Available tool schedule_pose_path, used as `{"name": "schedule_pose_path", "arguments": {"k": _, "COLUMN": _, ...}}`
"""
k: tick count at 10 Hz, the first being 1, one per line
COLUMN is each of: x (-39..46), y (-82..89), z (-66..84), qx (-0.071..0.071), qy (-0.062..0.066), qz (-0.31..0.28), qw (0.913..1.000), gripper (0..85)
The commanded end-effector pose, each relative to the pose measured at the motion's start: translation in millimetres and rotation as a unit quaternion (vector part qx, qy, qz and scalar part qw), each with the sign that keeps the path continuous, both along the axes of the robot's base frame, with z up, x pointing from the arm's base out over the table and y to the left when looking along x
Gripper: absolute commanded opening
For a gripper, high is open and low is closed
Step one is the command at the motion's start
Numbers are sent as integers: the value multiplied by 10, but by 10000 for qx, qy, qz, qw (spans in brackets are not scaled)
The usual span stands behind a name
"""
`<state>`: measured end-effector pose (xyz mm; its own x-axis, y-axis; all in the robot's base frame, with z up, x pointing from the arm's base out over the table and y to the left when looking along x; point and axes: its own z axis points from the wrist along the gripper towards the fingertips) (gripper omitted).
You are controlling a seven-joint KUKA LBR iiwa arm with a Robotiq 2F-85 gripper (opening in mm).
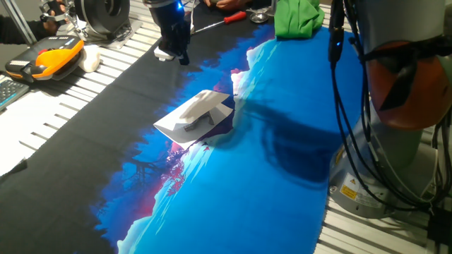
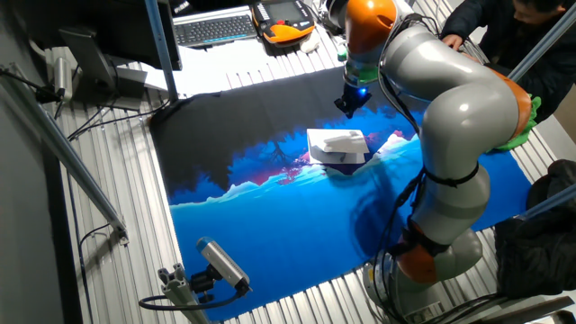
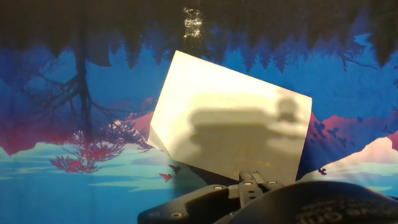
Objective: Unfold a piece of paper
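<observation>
Paper (image 1: pixel 195 116) is a plain white sheet, folded: a top flap sits raised over the lower layer, crisp straight edges, with a dark gap under the lifted side. In the hand view (image 3: pixel 230 127) it reads as a tilted white rectangle with the hand's shadow across it. No print on it.

It lies near the middle of the mat (image 1: pixel 282 176), right where the black tree-silhouette area meets the blue and pink landscape print. Other fixed view shows the same: paper (image 2: pixel 338 145) on the mat, just below the hand.

Gripper (image 1: pixel 174 51) hangs above the dark part of the mat, apart from the paper, not touching it. Fingers too dark and small to resolve in the fixed views. Hand view shows the hand's black body and its fingers, closed together, at the bottom edge.

Readable text: none. Yellow warning sticker (image 1: pixel 349 192) on the arm base, print too small. Orange pendant (image 1: pixel 49 58) at table edge, green cloth (image 1: pixel 296 17) at the far side, no legible labels.
</observation>
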<state>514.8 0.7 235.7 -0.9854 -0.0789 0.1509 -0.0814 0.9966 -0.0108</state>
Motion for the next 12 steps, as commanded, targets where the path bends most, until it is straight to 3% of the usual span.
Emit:
{"name": "schedule_pose_path", "arguments": {"k": 1, "x": -1, "y": 0, "z": 1, "qx": 2, "qy": -21, "qz": -121, "qw": 9999, "gripper": 0}}
{"name": "schedule_pose_path", "arguments": {"k": 2, "x": -1, "y": 0, "z": 1, "qx": 66, "qy": -196, "qz": -174, "qw": 9996, "gripper": 0}}
{"name": "schedule_pose_path", "arguments": {"k": 3, "x": -1, "y": 0, "z": 1, "qx": 359, "qy": -317, "qz": -368, "qw": 9982, "gripper": 0}}
{"name": "schedule_pose_path", "arguments": {"k": 5, "x": -1, "y": 0, "z": 1, "qx": 76, "qy": -496, "qz": -371, "qw": 9981, "gripper": 0}}
{"name": "schedule_pose_path", "arguments": {"k": 6, "x": -1, "y": 0, "z": 1, "qx": 133, "qy": -769, "qz": -480, "qw": 9958, "gripper": 0}}
{"name": "schedule_pose_path", "arguments": {"k": 7, "x": -1, "y": 0, "z": 1, "qx": 43, "qy": -980, "qz": -448, "qw": 9942, "gripper": 0}}
{"name": "schedule_pose_path", "arguments": {"k": 8, "x": -1, "y": 0, "z": 1, "qx": -124, "qy": -926, "qz": -400, "qw": 9948, "gripper": 0}}
{"name": "schedule_pose_path", "arguments": {"k": 9, "x": -1, "y": 0, "z": 1, "qx": -238, "qy": -549, "qz": -401, "qw": 9974, "gripper": 0}}
{"name": "schedule_pose_path", "arguments": {"k": 10, "x": -1, "y": 0, "z": 1, "qx": -151, "qy": -215, "qz": -406, "qw": 9988, "gripper": 0}}
{"name": "schedule_pose_path", "arguments": {"k": 11, "x": -1, "y": 0, "z": 1, "qx": 304, "qy": -359, "qz": -691, "qw": 9965, "gripper": 0}}
{"name": "schedule_pose_path", "arguments": {"k": 12, "x": -1, "y": 0, "z": 1, "qx": 312, "qy": -405, "qz": -682, "qw": 9964, "gripper": 0}}
